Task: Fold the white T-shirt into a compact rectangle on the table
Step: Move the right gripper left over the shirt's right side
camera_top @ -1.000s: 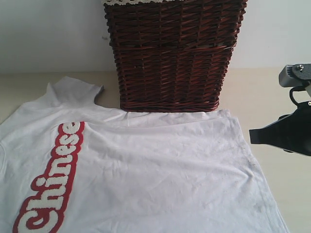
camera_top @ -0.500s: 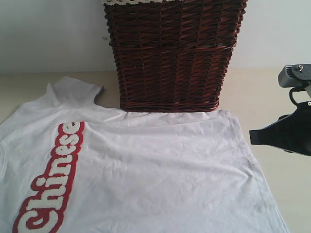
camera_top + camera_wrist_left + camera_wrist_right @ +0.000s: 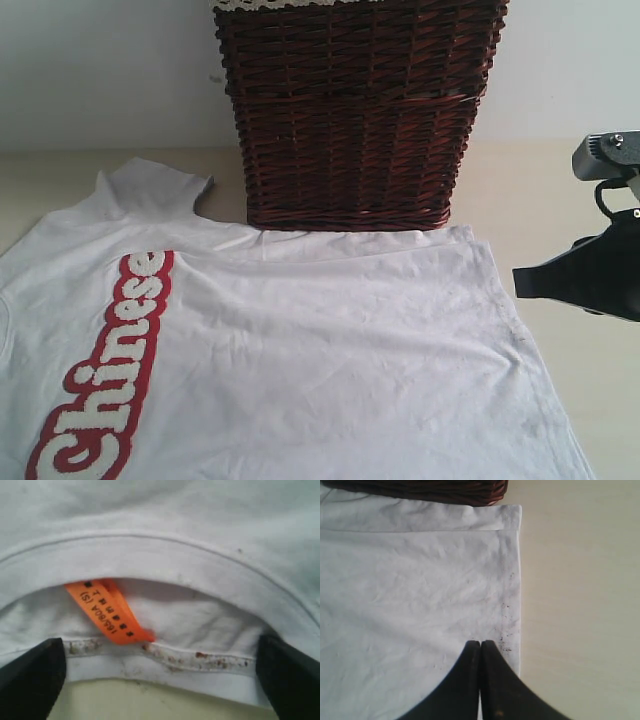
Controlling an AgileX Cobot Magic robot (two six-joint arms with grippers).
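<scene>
Exterior view: the white T-shirt lies spread flat on the bench, its far edge touching the wicker basket. The right pincer, jaws pressed together and empty, points at the shirt's stitched edge. The left pincer gapes wide astride the collar by the orange tag, gripping nothing.

White T-shirt flat on table
</scene>
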